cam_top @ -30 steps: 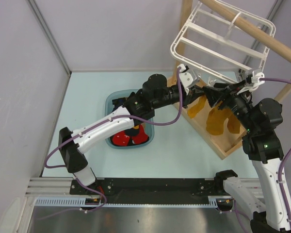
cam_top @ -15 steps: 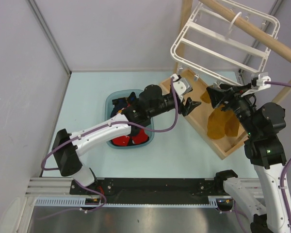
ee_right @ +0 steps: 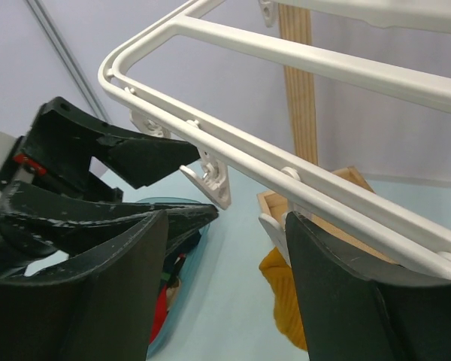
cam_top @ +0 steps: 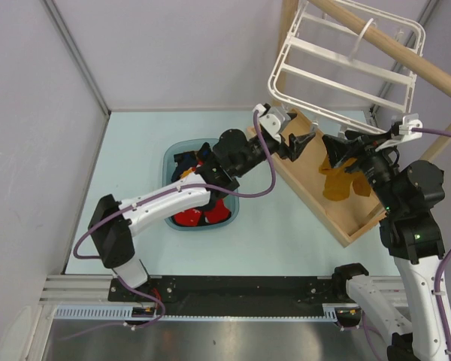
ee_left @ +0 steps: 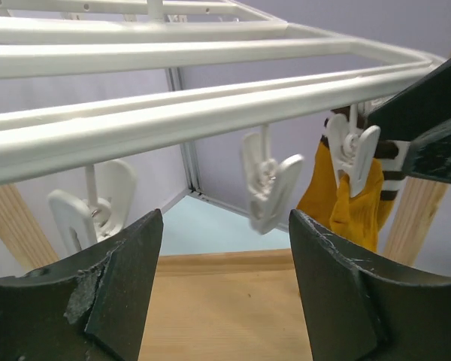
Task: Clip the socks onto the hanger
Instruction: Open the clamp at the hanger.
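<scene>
The white hanger (cam_top: pixel 346 68) hangs tilted from the wooden rod at the upper right. Mustard-yellow socks (cam_top: pixel 338 180) dangle from its near row of clips. In the left wrist view one sock with a dark striped cuff (ee_left: pixel 353 199) hangs from a clip, and an empty clip (ee_left: pixel 269 184) dangles left of it. My left gripper (cam_top: pixel 301 143) is open and empty just under the hanger's near bar, left of the socks. My right gripper (cam_top: pixel 337 147) is open and empty, facing it under the same bar. The right wrist view shows a clip (ee_right: pixel 214 177) and a yellow sock (ee_right: pixel 286 301) between its fingers.
A wooden rack with a round rod (cam_top: pixel 391 41) and a tray base (cam_top: pixel 316 195) stands at the right. A blue bin (cam_top: pixel 177 162) with red and navy socks sits mid-table under the left arm. Grey walls close in at the left and back.
My left gripper pulled back from the hanger's clips, then rose again under the near bar. The hanger swung slightly. The right gripper shifted a little to the right.
</scene>
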Action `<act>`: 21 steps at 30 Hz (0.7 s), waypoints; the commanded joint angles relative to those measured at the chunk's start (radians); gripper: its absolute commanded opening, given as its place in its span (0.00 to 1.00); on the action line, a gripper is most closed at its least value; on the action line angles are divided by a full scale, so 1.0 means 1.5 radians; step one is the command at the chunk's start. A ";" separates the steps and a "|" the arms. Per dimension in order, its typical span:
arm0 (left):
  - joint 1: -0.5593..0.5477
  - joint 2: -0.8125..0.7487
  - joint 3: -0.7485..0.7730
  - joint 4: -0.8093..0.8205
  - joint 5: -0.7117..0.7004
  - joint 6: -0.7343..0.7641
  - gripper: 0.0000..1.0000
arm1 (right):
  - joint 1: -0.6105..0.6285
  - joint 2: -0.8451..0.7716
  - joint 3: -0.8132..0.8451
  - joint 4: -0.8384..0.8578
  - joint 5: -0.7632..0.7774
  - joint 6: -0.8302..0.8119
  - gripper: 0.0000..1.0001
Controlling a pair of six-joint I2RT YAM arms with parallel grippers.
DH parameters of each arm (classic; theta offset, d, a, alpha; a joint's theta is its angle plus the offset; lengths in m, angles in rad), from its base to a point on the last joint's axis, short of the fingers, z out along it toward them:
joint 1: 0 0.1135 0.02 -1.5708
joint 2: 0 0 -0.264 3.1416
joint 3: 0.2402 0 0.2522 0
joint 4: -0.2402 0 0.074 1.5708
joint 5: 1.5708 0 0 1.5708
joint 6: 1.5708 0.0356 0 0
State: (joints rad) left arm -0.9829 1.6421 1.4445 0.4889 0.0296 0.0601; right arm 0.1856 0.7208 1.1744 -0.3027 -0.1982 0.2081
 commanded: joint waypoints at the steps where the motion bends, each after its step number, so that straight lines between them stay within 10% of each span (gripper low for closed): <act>1: 0.004 0.033 0.041 0.058 0.010 -0.007 0.73 | -0.004 -0.008 0.000 0.010 0.000 -0.004 0.69; 21: -0.029 0.074 0.047 0.149 -0.108 0.051 0.75 | -0.005 -0.012 0.000 0.018 -0.012 0.011 0.71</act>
State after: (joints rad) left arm -1.0103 1.7393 1.4654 0.6434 -0.0364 0.0956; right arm 0.1810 0.7139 1.1744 -0.3023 -0.2073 0.2165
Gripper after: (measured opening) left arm 0.753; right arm 0.710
